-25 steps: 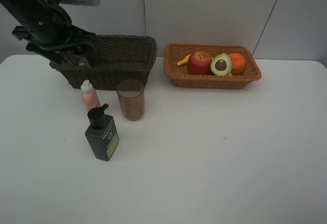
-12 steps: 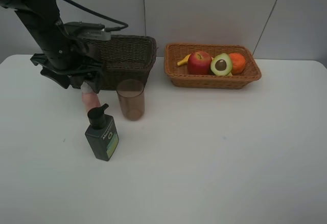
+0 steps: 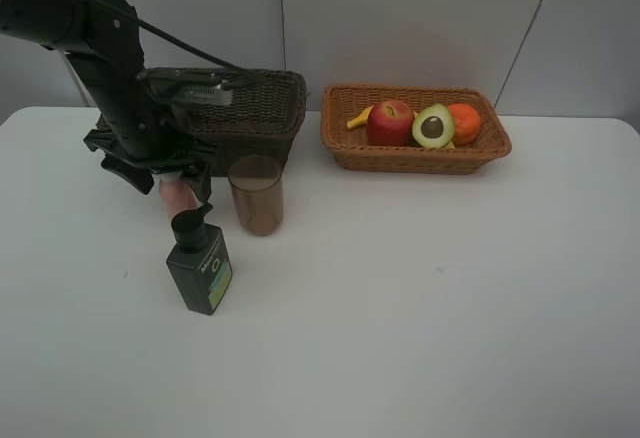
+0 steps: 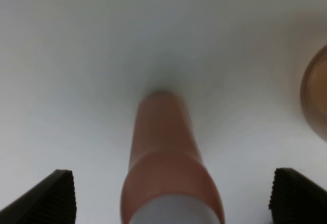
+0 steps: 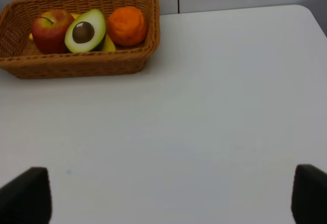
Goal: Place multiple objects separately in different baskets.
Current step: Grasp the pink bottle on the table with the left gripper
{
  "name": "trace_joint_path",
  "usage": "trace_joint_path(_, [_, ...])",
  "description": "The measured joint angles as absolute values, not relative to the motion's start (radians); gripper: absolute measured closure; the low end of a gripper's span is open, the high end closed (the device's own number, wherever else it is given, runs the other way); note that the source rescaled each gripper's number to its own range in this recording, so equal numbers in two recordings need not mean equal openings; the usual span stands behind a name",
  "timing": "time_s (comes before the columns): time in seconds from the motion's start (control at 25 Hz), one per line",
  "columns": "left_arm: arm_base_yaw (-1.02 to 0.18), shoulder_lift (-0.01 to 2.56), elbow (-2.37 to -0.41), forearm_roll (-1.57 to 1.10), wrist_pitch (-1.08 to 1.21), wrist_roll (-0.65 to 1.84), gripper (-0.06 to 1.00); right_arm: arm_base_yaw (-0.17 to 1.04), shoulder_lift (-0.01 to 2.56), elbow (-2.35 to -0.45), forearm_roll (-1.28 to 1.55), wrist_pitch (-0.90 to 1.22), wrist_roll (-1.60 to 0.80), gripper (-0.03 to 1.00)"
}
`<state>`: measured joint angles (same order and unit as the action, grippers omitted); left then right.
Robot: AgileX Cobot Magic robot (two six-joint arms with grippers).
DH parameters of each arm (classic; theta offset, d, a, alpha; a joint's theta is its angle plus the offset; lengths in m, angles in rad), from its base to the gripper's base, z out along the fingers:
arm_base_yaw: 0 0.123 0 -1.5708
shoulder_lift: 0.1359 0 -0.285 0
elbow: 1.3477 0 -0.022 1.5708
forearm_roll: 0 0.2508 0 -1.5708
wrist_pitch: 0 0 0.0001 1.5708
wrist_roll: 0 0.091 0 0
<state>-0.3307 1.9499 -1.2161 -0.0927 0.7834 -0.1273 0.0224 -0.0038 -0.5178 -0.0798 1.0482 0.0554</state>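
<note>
The left pincer (image 4: 173, 199) is hovering with its jaws wide apart, straddling the small pink plastic bottle with a white cap (image 4: 162, 142), which is standing upright between them, touching neither. The right pincer (image 5: 166, 196) is likewise gaping, gripping nothing.

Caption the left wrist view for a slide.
Open left tool poised over the small pink plastic bottle with white cap on the white table, translucent brownish cup alongside.

1. I see a white table (image 3: 450, 298), matte and plain, filling most of the high view.
2. Behind it is a light grey wall (image 3: 410, 18) in panels. I make out one vertical seam (image 3: 281, 13) and one slanted seam (image 3: 530, 28).
</note>
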Motion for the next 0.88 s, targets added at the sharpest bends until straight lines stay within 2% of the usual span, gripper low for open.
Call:
trace_joint_path(0.48, [-0.331, 1.988, -1.216, -0.093, 0.764, -0.127, -0.04, 0.022, -0.004, -0.518, -0.08, 1.048, 0.055, -0.03])
trace_joint_path(0.6, [-0.331, 1.988, -1.216, -0.094, 0.757, -0.127, 0.09, 0.022, -0.004, -0.518, -0.08, 1.048, 0.055, -0.03])
trace_joint_path(0.76, [-0.331, 1.988, -1.216, -0.123, 0.75, -0.127, 0.51, 0.022, -0.004, -0.518, -0.08, 1.048, 0.055, -0.03])
trace_joint_path(0.88, [-0.331, 1.988, -1.216, -0.139, 0.749, -0.127, 0.51, 0.022, -0.004, -0.518, -0.08, 1.048, 0.055, -0.03])
